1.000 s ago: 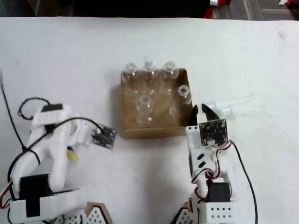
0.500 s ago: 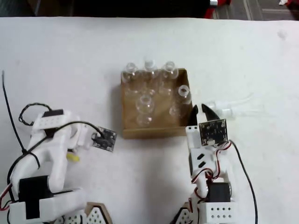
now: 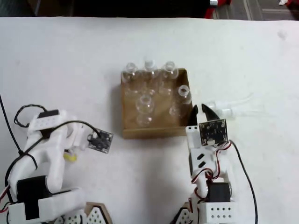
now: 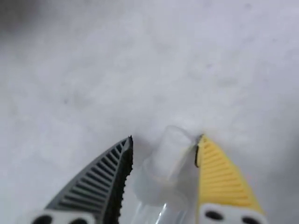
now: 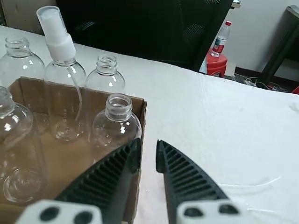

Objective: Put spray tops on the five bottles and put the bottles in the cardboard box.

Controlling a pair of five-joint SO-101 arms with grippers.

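Observation:
The cardboard box [image 3: 128,130] lies at the table's middle with five clear bottles standing in it. One bottle at the back [image 3: 149,65] wears a white spray top [image 5: 55,28]; the others, such as the bottle [image 5: 117,122] at the near right corner, are uncapped. My left gripper [image 4: 165,137] is at the front left of the table, its grey and yellow fingers open around a clear spray top [image 4: 161,163]. My right gripper [image 5: 147,144] hangs just outside the box's front right corner, open by a narrow gap with nothing in it.
Loose spray tops [image 3: 225,111] with thin tubes [image 5: 254,183] lie on the white table just right of the box. A chair and a red bottle stand beyond the table's far edge. A black cable [image 3: 9,126] loops beside the left arm.
The left arm has drawn back a little toward the table's front left, away from the box, with the spray top between its open fingers. The right arm has kept still.

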